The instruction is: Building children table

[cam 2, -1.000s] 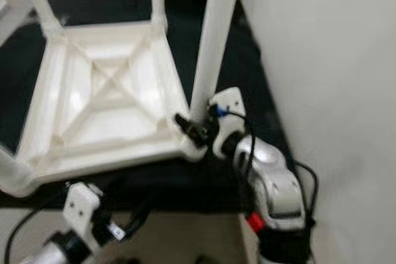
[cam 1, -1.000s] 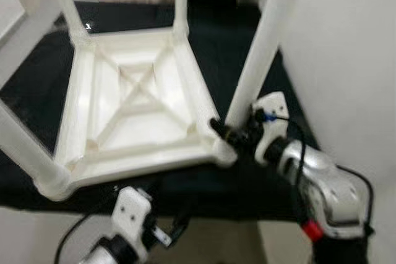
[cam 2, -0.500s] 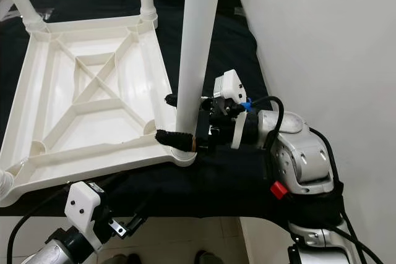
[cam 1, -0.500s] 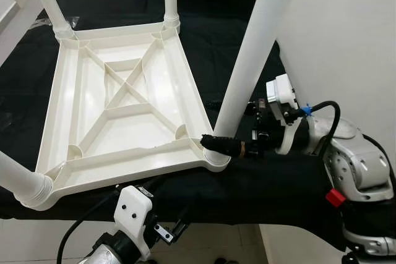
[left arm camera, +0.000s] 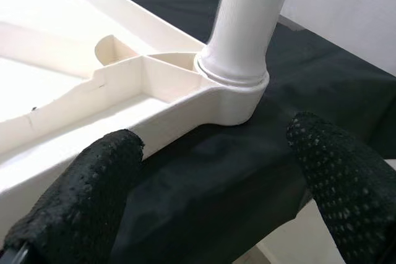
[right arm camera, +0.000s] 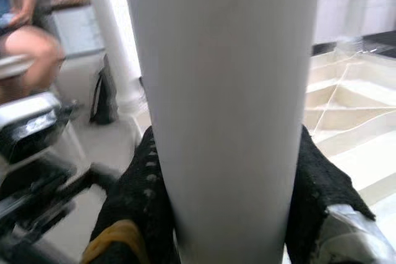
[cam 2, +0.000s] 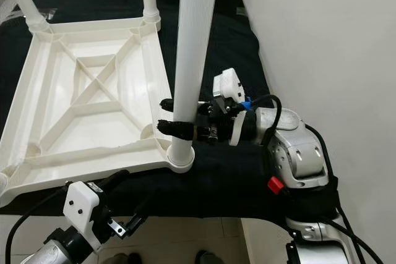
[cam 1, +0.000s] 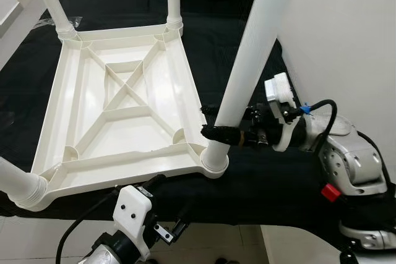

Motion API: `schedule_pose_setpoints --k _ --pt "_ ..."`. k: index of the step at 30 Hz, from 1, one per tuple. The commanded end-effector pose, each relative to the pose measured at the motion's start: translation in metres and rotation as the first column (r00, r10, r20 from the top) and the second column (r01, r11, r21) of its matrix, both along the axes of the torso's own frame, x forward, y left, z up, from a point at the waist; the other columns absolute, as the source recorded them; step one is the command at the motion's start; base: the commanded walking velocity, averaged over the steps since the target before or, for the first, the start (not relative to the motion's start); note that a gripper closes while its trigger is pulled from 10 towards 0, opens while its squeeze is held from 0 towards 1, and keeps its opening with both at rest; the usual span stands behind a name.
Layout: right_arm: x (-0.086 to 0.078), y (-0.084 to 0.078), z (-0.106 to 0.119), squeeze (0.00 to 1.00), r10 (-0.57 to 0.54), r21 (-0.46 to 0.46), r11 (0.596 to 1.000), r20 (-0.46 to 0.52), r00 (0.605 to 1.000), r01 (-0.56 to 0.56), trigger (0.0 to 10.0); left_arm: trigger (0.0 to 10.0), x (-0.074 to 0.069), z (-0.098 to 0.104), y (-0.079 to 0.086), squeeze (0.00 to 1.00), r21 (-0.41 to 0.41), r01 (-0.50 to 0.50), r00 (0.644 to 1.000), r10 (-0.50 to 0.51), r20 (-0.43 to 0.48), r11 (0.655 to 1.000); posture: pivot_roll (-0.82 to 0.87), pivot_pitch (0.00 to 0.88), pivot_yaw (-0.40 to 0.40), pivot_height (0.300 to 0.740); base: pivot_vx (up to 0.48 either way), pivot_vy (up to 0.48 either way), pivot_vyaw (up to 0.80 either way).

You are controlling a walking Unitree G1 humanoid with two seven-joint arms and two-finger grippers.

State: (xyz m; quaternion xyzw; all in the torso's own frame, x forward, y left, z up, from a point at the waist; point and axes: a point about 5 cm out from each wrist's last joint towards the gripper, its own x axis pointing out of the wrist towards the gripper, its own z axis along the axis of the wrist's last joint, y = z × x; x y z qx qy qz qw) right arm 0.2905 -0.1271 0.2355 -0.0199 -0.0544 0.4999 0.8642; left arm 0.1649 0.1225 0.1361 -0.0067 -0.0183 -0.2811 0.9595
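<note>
A white plastic children's table (cam 1: pixel 124 103) lies upside down on a black cloth, its ribbed underside up. White legs stand in its corner sockets. My right gripper (cam 1: pixel 210 122) is shut on the near right leg (cam 1: pixel 244 66), a little above that leg's socket (cam 1: pixel 213 160); its black fingers (right arm camera: pixel 145 196) press both sides of the tube. My left gripper (left arm camera: pixel 210 171) hangs open just above the front edge of the cloth, facing that same socket corner (left arm camera: pixel 232 94) without touching it.
A white wall (cam 1: pixel 346 41) rises close on the right, just behind my right arm. The black cloth (cam 1: pixel 272 177) ends at a front edge above a pale floor. A seated person (right arm camera: pixel 21 26) is off to one side in the right wrist view.
The camera steadied after a blurred shift. My right gripper slid up the near right leg, from level with the socket to a little above it.
</note>
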Motion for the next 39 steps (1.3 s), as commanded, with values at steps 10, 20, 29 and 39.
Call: schedule_pose_setpoints --k 10,20,29,39 --pt "-0.022 -0.011 -0.086 0.00 -0.696 -0.306 0.713 -0.202 0.689 0.631 0.0 10.0 0.004 -0.007 -0.001 0.00 0.004 0.021 0.999 -0.021 -0.025 1.000 0.04 0.176 -0.046 0.740 0.000 0.000 0.00" --pt "-0.018 0.011 -0.049 1.00 -0.376 -0.119 0.926 -0.192 0.907 0.359 10.0 10.0 0.002 -0.009 -0.003 0.00 -0.002 0.021 0.999 -0.021 -0.025 1.000 0.03 0.153 -0.051 0.740 0.000 0.000 0.00" --pt "-0.031 0.009 -0.006 0.00 0.279 -0.058 0.957 -0.069 0.958 -0.283 10.0 10.0 0.000 -0.008 -0.006 0.00 -0.008 0.028 0.999 -0.029 -0.027 1.000 0.06 0.159 -0.041 0.740 0.000 0.000 0.00" --pt "-0.012 0.002 0.016 0.00 0.468 -0.140 0.873 -0.024 0.883 -0.467 10.0 10.0 -0.003 -0.007 -0.005 0.00 -0.002 0.027 0.999 -0.027 -0.027 1.000 0.08 0.165 -0.041 0.740 0.000 0.000 0.00"
